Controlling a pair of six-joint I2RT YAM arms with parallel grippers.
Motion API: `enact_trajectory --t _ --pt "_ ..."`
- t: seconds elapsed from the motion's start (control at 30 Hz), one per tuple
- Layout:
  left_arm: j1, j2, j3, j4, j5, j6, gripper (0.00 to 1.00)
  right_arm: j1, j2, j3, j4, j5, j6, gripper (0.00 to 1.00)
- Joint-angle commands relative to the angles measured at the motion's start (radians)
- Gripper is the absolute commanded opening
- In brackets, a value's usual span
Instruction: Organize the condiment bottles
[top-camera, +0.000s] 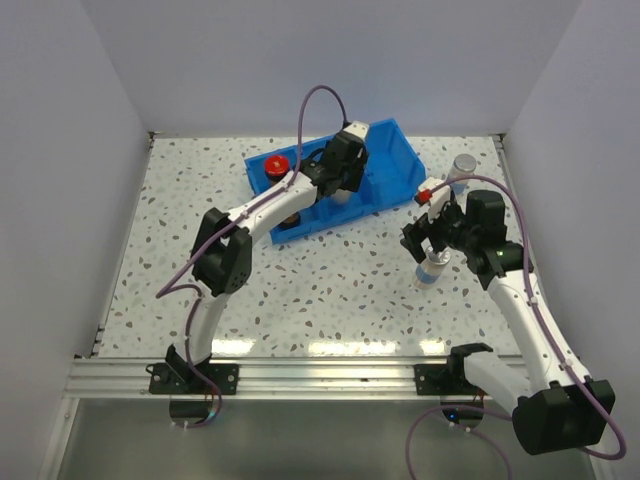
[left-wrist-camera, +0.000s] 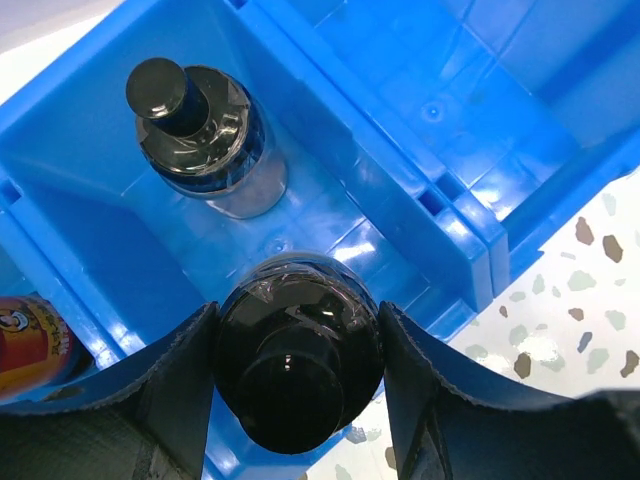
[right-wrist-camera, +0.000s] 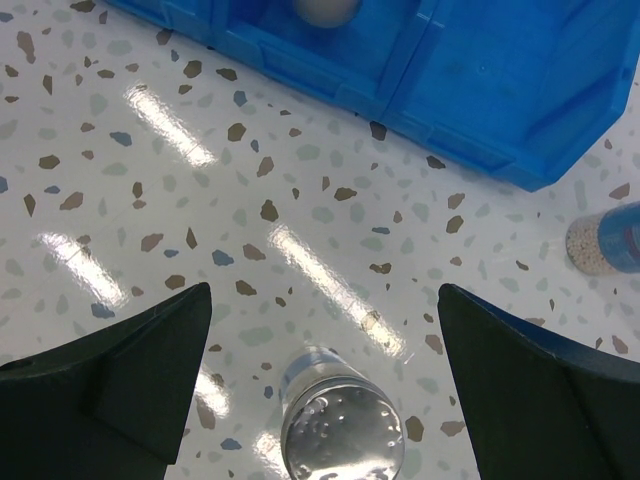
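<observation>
Black-capped clear glass jar (left-wrist-camera: 297, 360) is clamped between the left arm's fingers (left-wrist-camera: 165, 390) at the near wall of the middle compartment of the blue three-compartment plastic bin (left-wrist-camera: 400, 150). A second black-capped jar (left-wrist-camera: 195, 135) stands upright in that same compartment, and a red-capped jar with dark contents (top-camera: 277, 165) stands in the bin's left compartment. In front of the bin's right end, a silver-capped jar with a white-blue label (right-wrist-camera: 335, 430) stands on the speckled counter (right-wrist-camera: 150, 200) below the right arm's fingers (right-wrist-camera: 540, 380), which are spread wide and touch nothing
</observation>
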Motion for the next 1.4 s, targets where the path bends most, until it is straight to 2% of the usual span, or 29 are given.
enact_trajectory --t 0.0,0.13,0.23,0.3,0.33,0.4,0.43,0.53,0.63,0.77,0.9,0.97,1.03,1.07,1.13,1.17,1.23,1.27,1.37 --pt "0.008 -0.005 0.036 0.087 0.017 0.032 0.0 -0.006 -0.018 0.0 0.017 -0.024 -0.015 0.99" --pt "0.01 0.026 0.045 0.092 0.015 0.04 0.01 -0.006 -0.015 0.0 0.017 -0.023 -0.016 0.98" --pt "0.014 0.042 0.041 0.086 0.015 0.045 0.07 -0.007 -0.013 -0.002 0.017 -0.021 -0.019 0.99" --pt "0.016 0.039 0.024 0.089 0.018 0.042 0.2 -0.007 -0.011 -0.002 0.017 -0.02 -0.019 0.99" --pt "0.016 0.035 0.015 0.096 0.021 0.041 0.35 -0.009 -0.011 -0.002 0.017 -0.021 -0.019 0.99" --pt "0.016 0.017 -0.013 0.106 0.028 0.043 0.52 -0.009 -0.01 -0.003 0.017 -0.021 -0.021 0.99" --pt "0.016 0.009 -0.022 0.115 0.029 0.045 0.64 -0.009 -0.01 -0.003 0.017 -0.02 -0.021 0.99" --pt "0.016 -0.022 -0.039 0.116 0.031 0.054 0.78 -0.012 -0.011 -0.003 0.014 -0.023 -0.025 0.98" --pt "0.016 -0.06 -0.042 0.115 0.044 0.066 0.84 -0.018 -0.013 -0.005 0.011 -0.035 -0.03 0.99" --pt "0.016 -0.132 -0.054 0.119 0.084 0.095 0.85 -0.035 -0.027 -0.006 0.002 -0.064 -0.053 0.99" --pt "0.016 -0.3 -0.125 0.13 0.092 0.149 0.86 -0.061 -0.064 -0.022 0.002 -0.11 -0.078 0.98" --pt "0.016 -0.44 -0.247 0.159 0.071 0.196 0.89 -0.078 -0.071 -0.016 -0.013 -0.141 -0.076 0.99" --pt "0.016 -0.552 -0.362 0.214 0.039 0.227 0.94 -0.076 -0.061 0.036 -0.11 -0.158 -0.104 0.99" --pt "0.016 -0.67 -0.492 0.234 0.003 0.268 0.96 -0.078 -0.054 0.07 -0.146 -0.167 -0.114 0.99" --pt "0.017 -0.793 -0.687 0.291 -0.059 0.293 1.0 -0.078 -0.044 0.096 -0.242 -0.153 -0.14 0.99" --pt "0.019 -0.907 -0.744 0.302 -0.073 0.304 1.0 -0.078 -0.038 0.116 -0.268 -0.118 -0.144 0.99" --pt "0.022 -1.02 -0.911 0.326 -0.109 0.31 1.0 -0.078 -0.024 0.13 -0.332 -0.069 -0.144 0.99" --pt "0.022 -1.121 -0.96 0.331 -0.116 0.31 1.0 -0.079 -0.015 0.139 -0.352 -0.022 -0.142 0.99" --pt "0.022 -1.297 -1.125 0.337 -0.161 0.279 1.0 -0.078 -0.002 0.138 -0.398 0.064 -0.121 0.99"
